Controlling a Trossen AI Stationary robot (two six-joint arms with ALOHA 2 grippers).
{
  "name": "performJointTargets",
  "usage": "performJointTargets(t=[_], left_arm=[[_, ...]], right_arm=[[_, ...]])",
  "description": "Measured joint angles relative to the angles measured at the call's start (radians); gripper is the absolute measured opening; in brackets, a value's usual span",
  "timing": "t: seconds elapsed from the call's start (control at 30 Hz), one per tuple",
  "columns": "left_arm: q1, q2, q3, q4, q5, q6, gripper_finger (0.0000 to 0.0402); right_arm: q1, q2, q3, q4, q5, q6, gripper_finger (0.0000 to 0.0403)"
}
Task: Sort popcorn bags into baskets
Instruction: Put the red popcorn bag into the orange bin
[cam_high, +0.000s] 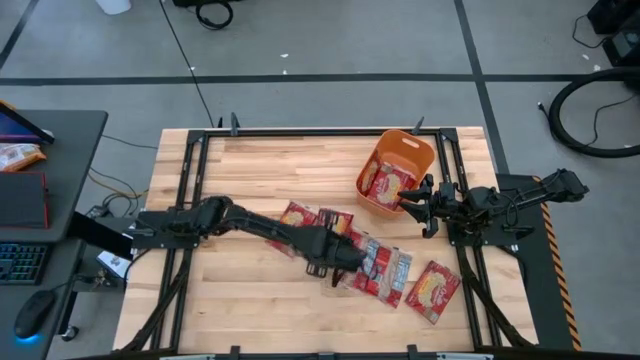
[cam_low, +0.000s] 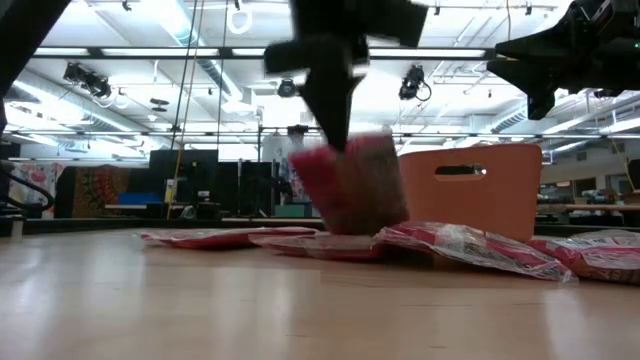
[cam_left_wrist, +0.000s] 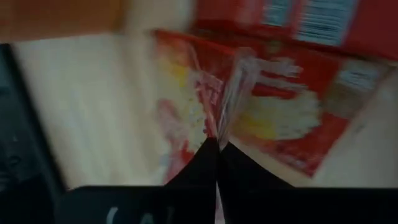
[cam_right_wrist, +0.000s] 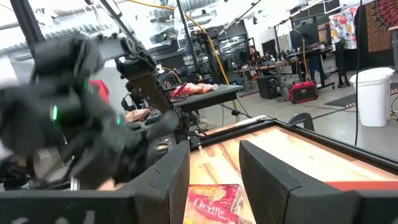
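Several red popcorn bags lie flat mid-table: two (cam_high: 300, 215) (cam_high: 335, 220) toward the left, a cluster (cam_high: 385, 272) in the middle, and one (cam_high: 432, 290) near the right. The orange basket (cam_high: 398, 165) (cam_low: 480, 185) stands at the far right with two bags (cam_high: 381, 183) (cam_right_wrist: 211, 202) inside. My left gripper (cam_high: 335, 262) (cam_left_wrist: 217, 148) is over the cluster, shut on a bag (cam_low: 350, 185). My right gripper (cam_high: 418, 203) (cam_right_wrist: 214, 168) hovers open at the basket's right side, over its rim. My left gripper pinches a popcorn bag by its thin crimped edge (cam_left_wrist: 231, 102) between the two shut fingers (cam_left_wrist: 196, 165), coming from above. The bag hangs below the gripper, standing on edge. Its lower end (cam_low: 355, 225) is down among the bags lying on the table.
Black frame rails (cam_high: 190, 200) run along the table's left and right sides and its far edge. Bare wood (cam_high: 250, 300) lies near and left of the bags. A side desk with a keyboard (cam_high: 20, 262) stands off the table's left.
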Motion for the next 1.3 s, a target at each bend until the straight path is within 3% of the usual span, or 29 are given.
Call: performJointTargets(t=[0.2, 0.47, 0.97, 1.2, 1.3], left_arm=[[0.05, -0.003, 0.214, -0.031, -0.026, 0.08, 0.0003], [0.149, -0.09, 0.209, 0.068, -0.033, 0.158, 0.0002], [0.336, -0.141, 0.208, 0.542, 0.145, 0.322, 0.0003], [0.452, -0.142, 0.089, 0.724, 0.241, 0.312, 0.0003], [0.493, -0.141, 0.016, 0.814, 0.333, 0.313, 0.0004]], right_arm=[[0.0, 0.0, 0.0, 0.0, 0.0, 0.0, 0.0144], [0.0, 0.0, 0.0, 0.001, 0.0, 0.0, 0.0144], [0.0, 0.002, 0.0, 0.01, 0.0, 0.0, 0.0144], [0.0, 0.002, 0.0, 0.01, 0.0, 0.0, 0.0144], [0.0, 0.002, 0.0, 0.01, 0.0, 0.0, 0.0144]])
